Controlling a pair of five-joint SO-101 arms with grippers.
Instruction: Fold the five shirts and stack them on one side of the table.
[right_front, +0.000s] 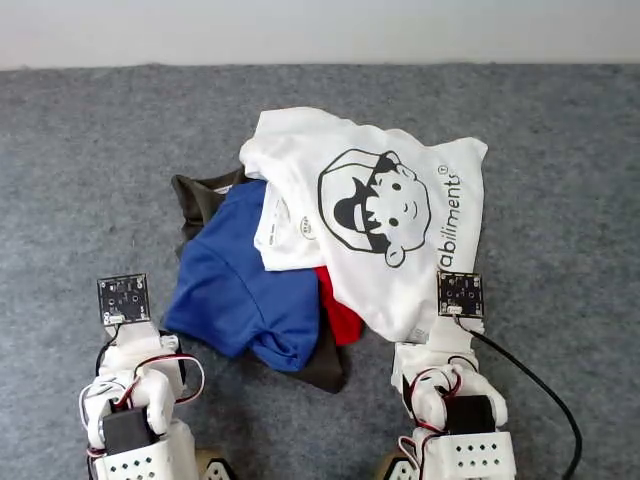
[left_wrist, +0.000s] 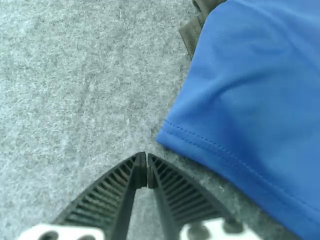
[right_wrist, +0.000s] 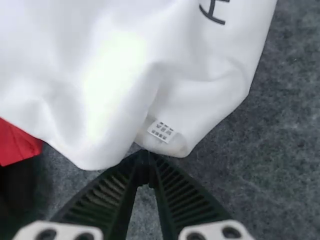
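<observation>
A loose heap of shirts lies mid-table: a white shirt (right_front: 400, 215) with a cartoon face on top, a second white shirt (right_front: 285, 235) under it, a blue shirt (right_front: 240, 280), a red shirt (right_front: 342, 318) peeking out, and a dark shirt (right_front: 205, 198) at the bottom. My left gripper (left_wrist: 146, 170) is shut and empty over bare felt, just beside the hem of the blue shirt (left_wrist: 250, 105). My right gripper (right_wrist: 145, 167) is shut, its tips at the corner of the white shirt (right_wrist: 125, 75) by a small label (right_wrist: 161, 131), holding nothing.
Grey felt (right_front: 90, 170) covers the whole table, with open room left and right of the heap. Both arm bases (right_front: 135, 420) (right_front: 450, 415) stand at the near edge. A black cable (right_front: 545, 395) trails from the right arm.
</observation>
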